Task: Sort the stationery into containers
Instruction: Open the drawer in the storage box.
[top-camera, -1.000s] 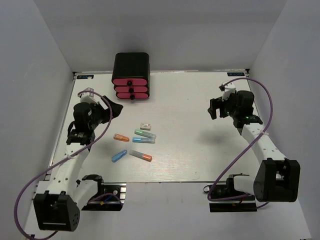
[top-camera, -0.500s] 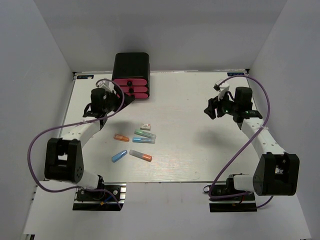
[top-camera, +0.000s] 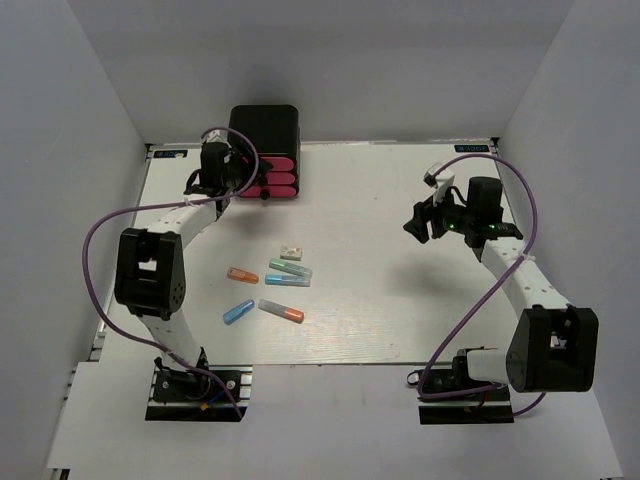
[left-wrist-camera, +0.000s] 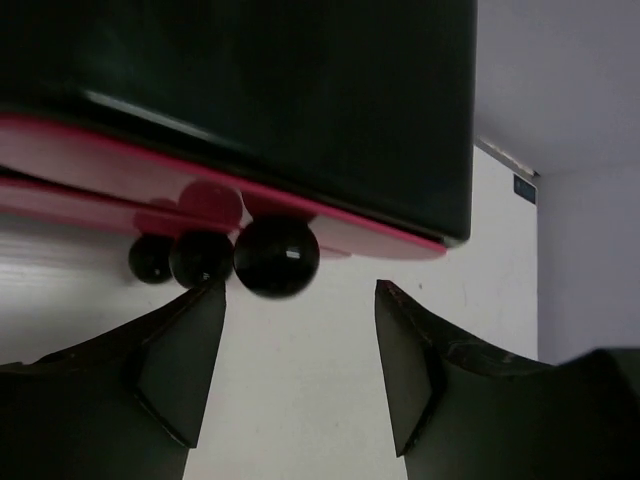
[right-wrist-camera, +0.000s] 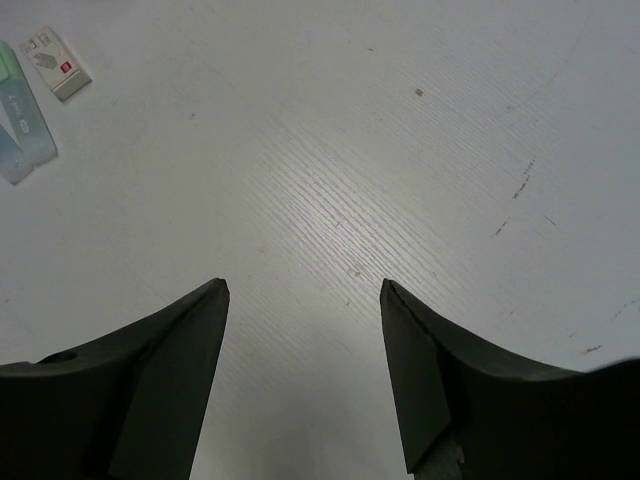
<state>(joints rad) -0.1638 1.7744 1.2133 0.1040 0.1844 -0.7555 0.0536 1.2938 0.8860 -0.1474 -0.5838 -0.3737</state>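
Observation:
The black cabinet (top-camera: 264, 128) stands at the table's back left with three shut pink drawers (top-camera: 270, 178). My left gripper (top-camera: 242, 180) is open and empty right at the drawer fronts. In the left wrist view the drawer knobs (left-wrist-camera: 276, 256) sit just above the gap, close to the left fingertip of that gripper (left-wrist-camera: 298, 290). The stationery lies mid-table: an orange piece (top-camera: 242, 275), a blue piece (top-camera: 238, 312), a green-and-clear piece (top-camera: 289, 267), a blue-and-clear piece (top-camera: 287, 281), a grey orange-tipped piece (top-camera: 282, 312) and a whitish block (top-camera: 291, 253). My right gripper (top-camera: 420, 222) is open and empty over bare table.
The right wrist view shows its open gripper (right-wrist-camera: 303, 287) above white tabletop, with the whitish block (right-wrist-camera: 56, 62) and a green-and-clear piece (right-wrist-camera: 20, 110) at the far upper left. White walls close in the table on three sides.
My left arm has swung from the table's left side up to the cabinet's drawer fronts. My right gripper has shifted slightly left and down.

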